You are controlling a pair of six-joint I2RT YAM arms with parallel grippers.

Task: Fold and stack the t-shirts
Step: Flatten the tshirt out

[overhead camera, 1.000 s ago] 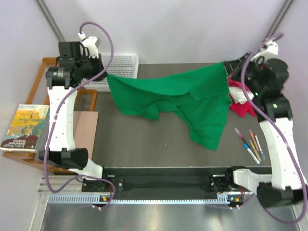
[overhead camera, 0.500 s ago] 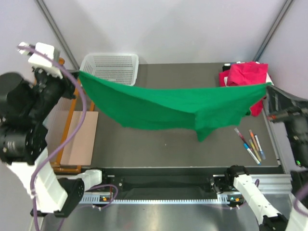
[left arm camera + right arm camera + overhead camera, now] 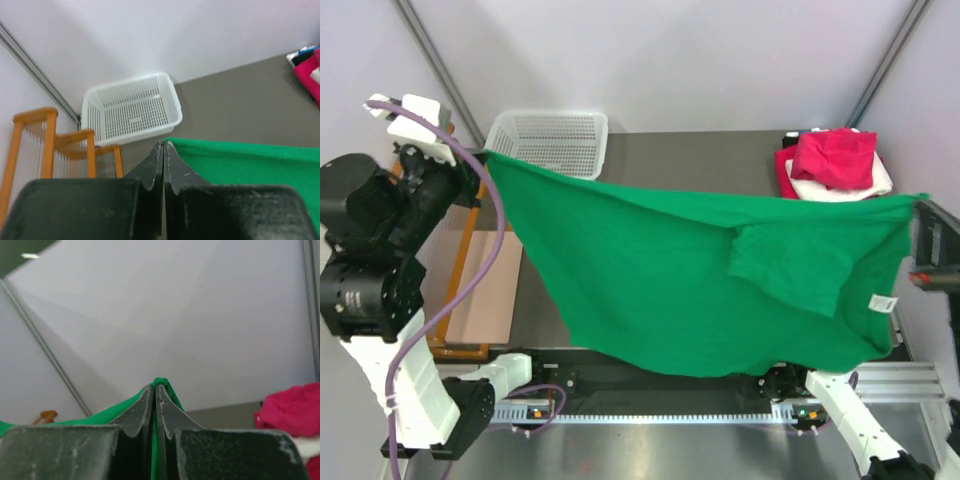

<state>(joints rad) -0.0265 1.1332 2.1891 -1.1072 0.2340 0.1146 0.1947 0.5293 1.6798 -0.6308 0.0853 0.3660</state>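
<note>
A bright green t-shirt [image 3: 690, 270] hangs stretched in the air between both arms, its lower edge draping over the table's near edge. My left gripper [image 3: 480, 165] is shut on its left top corner, by the basket; in the left wrist view the fingertips [image 3: 164, 145] pinch the green cloth [image 3: 250, 170]. My right gripper [image 3: 920, 205] is shut on the right top corner, and green fabric [image 3: 95, 417] shows between and behind its closed tips [image 3: 155, 387]. A magenta-pink shirt [image 3: 835, 155] lies on a white one [image 3: 875, 185] and a red one [image 3: 786, 170] at the back right.
A white mesh basket [image 3: 550, 140] stands at the back left of the dark table [image 3: 700, 160]. A wooden rack [image 3: 45, 145] and a brown board [image 3: 485, 290] sit beside the table's left edge. Grey walls close the back.
Both arms have risen and spread apart, lifting the green shirt off the table and pulling it wide. It now hangs flat and hides the markers and the middle of the table.
</note>
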